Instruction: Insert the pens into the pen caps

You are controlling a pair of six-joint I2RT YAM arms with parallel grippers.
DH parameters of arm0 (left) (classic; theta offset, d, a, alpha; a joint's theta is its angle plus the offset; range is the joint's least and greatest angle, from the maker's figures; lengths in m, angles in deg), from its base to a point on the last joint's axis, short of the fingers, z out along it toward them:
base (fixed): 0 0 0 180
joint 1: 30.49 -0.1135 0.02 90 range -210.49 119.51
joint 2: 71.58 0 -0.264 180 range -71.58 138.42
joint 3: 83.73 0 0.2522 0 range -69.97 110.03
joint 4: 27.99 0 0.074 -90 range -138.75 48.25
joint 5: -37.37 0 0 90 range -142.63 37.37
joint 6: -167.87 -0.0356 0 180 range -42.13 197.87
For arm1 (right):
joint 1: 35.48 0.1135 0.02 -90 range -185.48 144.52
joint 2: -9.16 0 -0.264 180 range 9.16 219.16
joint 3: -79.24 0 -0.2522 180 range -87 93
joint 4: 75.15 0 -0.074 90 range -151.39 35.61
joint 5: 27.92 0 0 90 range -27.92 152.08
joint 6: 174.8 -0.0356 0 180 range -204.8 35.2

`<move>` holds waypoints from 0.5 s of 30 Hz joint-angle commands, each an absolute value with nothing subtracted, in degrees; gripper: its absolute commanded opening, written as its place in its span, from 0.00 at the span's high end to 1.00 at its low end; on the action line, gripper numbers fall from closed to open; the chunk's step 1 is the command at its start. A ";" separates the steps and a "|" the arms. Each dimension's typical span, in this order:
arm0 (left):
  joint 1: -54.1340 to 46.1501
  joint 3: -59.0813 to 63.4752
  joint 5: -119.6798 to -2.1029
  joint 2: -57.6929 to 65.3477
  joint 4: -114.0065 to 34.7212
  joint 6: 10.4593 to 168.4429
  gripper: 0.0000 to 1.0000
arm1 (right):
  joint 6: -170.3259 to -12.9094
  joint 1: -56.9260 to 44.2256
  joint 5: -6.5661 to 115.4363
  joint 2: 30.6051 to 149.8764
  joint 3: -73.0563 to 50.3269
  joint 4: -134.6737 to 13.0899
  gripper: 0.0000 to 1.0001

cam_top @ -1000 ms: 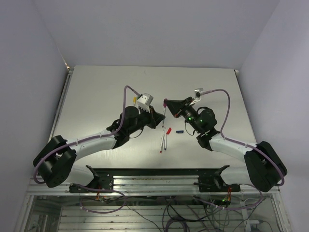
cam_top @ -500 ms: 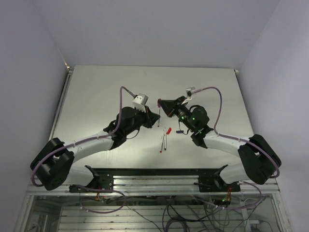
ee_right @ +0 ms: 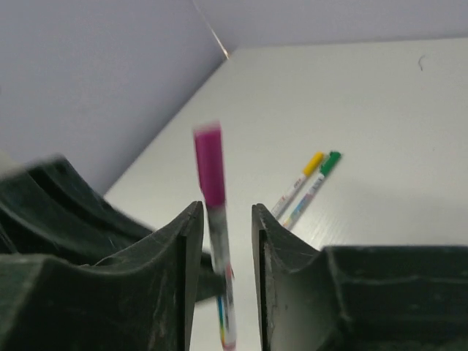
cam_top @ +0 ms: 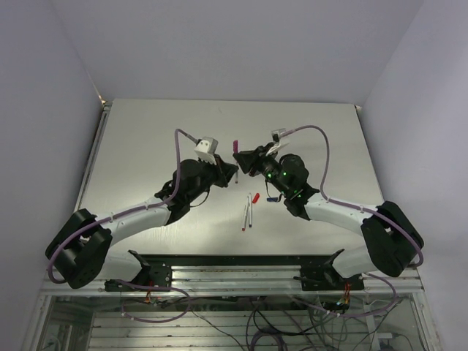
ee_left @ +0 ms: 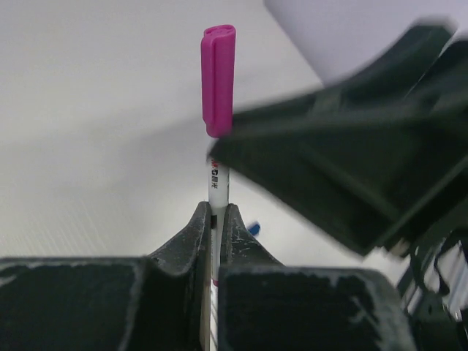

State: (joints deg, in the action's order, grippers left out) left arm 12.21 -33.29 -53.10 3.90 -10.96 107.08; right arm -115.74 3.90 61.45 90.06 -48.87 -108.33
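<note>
Left tool [ee_left: 216, 219] clamps pen [ee_left: 217, 175]; right tool [ee_right: 225, 213] straddles it, slim gaps beside.

Magenta cap [ee_left: 218, 80], white pen [ee_left: 217, 189]; yellow-capped pen [ee_right: 296, 185], green-capped pen [ee_right: 310, 191].

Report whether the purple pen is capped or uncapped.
Capped: the purple cap sits over the top end of the purple pen, whose barrel the left gripper clamps.
</note>
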 commanded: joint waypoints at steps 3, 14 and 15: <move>10.90 -32.50 -46.86 6.85 -3.09 105.85 0.93 | -107.85 5.32 67.73 87.70 -45.08 -100.07 0.59; 10.90 -26.14 -37.53 20.24 -10.52 101.19 0.93 | -105.33 5.22 87.14 77.94 -48.76 -94.50 0.58; 10.82 -24.61 -35.37 22.08 -12.00 99.97 0.93 | -105.98 5.25 89.15 77.56 -48.94 -92.12 0.58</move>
